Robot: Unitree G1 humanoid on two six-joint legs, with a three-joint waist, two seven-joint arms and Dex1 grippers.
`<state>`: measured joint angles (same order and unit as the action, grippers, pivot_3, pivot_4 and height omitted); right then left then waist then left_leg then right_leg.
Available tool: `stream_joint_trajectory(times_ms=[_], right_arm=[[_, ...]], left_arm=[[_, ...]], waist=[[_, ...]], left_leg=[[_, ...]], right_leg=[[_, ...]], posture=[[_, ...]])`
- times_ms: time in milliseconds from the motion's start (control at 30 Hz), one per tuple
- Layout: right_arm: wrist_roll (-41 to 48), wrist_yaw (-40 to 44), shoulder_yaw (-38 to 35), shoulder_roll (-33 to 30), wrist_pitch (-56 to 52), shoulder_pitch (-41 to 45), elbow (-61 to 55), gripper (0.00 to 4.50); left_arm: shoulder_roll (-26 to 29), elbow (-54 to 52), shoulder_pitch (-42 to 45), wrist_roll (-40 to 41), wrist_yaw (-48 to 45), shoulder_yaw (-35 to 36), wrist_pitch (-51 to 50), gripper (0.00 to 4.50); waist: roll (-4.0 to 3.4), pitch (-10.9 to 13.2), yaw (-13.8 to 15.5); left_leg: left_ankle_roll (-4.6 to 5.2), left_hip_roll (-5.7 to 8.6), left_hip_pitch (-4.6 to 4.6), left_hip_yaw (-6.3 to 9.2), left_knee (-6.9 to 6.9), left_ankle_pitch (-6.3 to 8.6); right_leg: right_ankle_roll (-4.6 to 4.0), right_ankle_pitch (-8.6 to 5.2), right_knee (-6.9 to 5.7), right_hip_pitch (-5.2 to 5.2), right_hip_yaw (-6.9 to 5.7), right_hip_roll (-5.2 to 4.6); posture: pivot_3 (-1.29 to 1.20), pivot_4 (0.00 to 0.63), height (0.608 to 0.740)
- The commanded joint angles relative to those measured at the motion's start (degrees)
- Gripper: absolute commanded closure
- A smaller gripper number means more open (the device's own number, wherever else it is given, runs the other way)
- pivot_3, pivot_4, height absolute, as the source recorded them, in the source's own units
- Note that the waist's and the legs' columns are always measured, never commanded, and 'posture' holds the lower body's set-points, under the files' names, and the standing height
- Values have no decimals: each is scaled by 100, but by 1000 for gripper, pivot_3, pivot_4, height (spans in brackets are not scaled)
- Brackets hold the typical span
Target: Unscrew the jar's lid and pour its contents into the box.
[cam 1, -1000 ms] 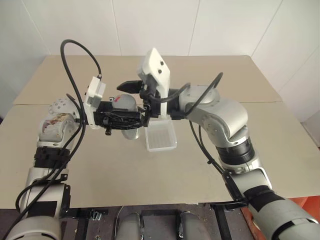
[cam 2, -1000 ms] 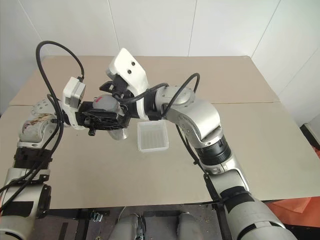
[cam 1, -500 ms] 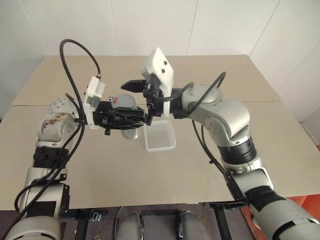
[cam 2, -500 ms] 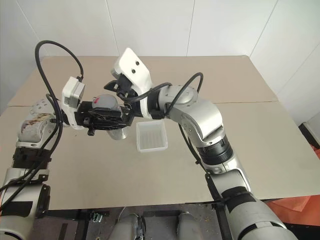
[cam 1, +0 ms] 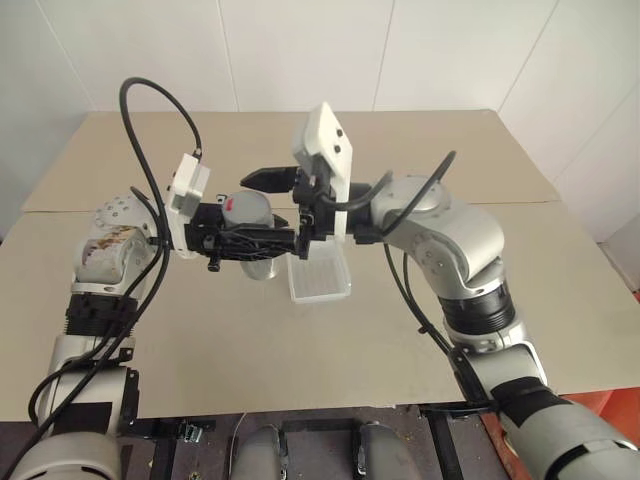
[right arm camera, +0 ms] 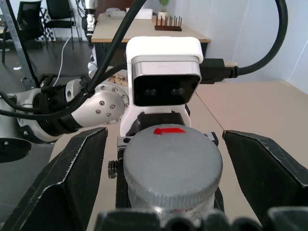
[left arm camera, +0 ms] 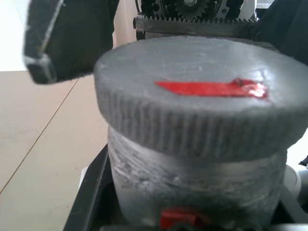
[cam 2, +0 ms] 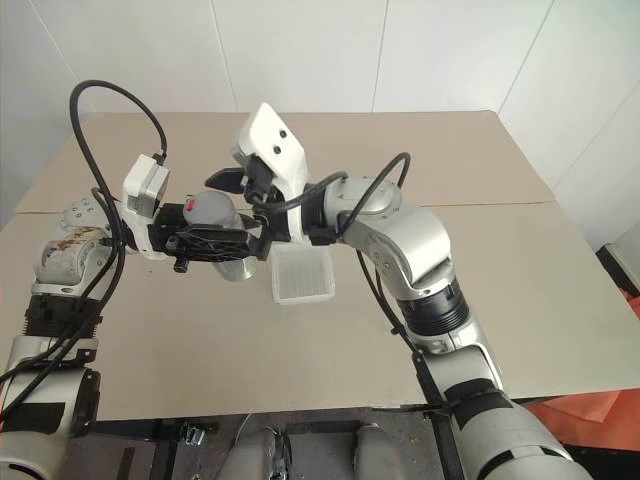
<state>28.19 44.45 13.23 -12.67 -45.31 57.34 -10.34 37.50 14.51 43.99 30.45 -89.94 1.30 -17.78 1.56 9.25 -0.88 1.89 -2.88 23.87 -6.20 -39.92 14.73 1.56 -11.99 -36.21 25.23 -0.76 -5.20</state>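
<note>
Beige table (cam 1: pixel 420 150), box (cam 1: pixel 320 278) mid-table, bare margins all round.

A beige table (cam 1: pixel 420 140) carries the scene, its top apparently made of two boards meeting at a seam that runs across it. The box (cam 1: pixel 320 280), a shallow translucent white tray, lies flat on it near the middle
</note>
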Motion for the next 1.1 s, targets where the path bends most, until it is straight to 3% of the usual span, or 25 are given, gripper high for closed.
stream_joint_trajectory(times_ms=[33, 233, 333, 467, 633, 833, 967, 1100], right_arm=[[120, -64, -191, 44, -65, 181, -58, 34], [105, -5, -177, 7, -73, 191, 5, 34], [109, -25, -196, 18, -108, 209, 40, 564], [104, -36, -221, 28, -132, 261, 85, 1730], [410, -229, -614, 163, -448, 411, 259, 1731], [1611, -799, -1997, 156, -1680, 843, 802, 1731], [1232, -1134, -2102, -323, -1408, 323, 406, 1731], [346, -1140, -1810, -1110, -364, -898, -294, 1731]], left_arm=[[22, -44, 133, 32, -26, 76, 92, 2556], [14, -59, 153, 37, -34, 61, 86, 2556], [26, -54, 135, 29, -44, 68, 104, 2556], [11, -71, 76, 30, -32, 74, 130, 2556], [15, -81, 14, 33, -34, 67, 131, 2556], [52, -108, -122, 26, -92, 75, 177, 2556], [39, -188, -221, 48, 101, 188, 172, 2556], [-45, -327, -343, 80, 655, 419, 199, 2556]], waist=[[0, 0, 1], [0, 0, 2], [0, 0, 1], [0, 0, 1], [0, 0, 1], [0, 0, 19], [0, 0, 20], [0, 0, 30]], left_leg=[[0, 0, 0, 0, 0, 0], [0, 1, 0, 0, 0, 0], [0, 0, 0, 0, 0, 0], [0, 0, 0, 0, 0, 0], [0, 0, 0, 0, 0, 0], [0, 0, 0, 0, 1, 0], [3, 1, 0, 0, 2, 2], [4, 3, 1, -1, 3, 3]], right_leg=[[0, 0, 0, 0, 0, 0], [0, 0, 0, 0, 0, -1], [0, 0, 0, 0, 0, -1], [0, 0, 0, 0, 0, 0], [0, 0, 0, 0, 0, 0], [0, 0, -1, -2, -1, -2], [0, 0, 4, -6, -3, -5], [1, 0, 7, -3, 1, -6]], posture=[[0, 150, 740], [0, 150, 740], [0, 150, 740], [0, 150, 740], [0, 150, 740], [0, 150, 740], [0, 150, 740], [0, 150, 740]])
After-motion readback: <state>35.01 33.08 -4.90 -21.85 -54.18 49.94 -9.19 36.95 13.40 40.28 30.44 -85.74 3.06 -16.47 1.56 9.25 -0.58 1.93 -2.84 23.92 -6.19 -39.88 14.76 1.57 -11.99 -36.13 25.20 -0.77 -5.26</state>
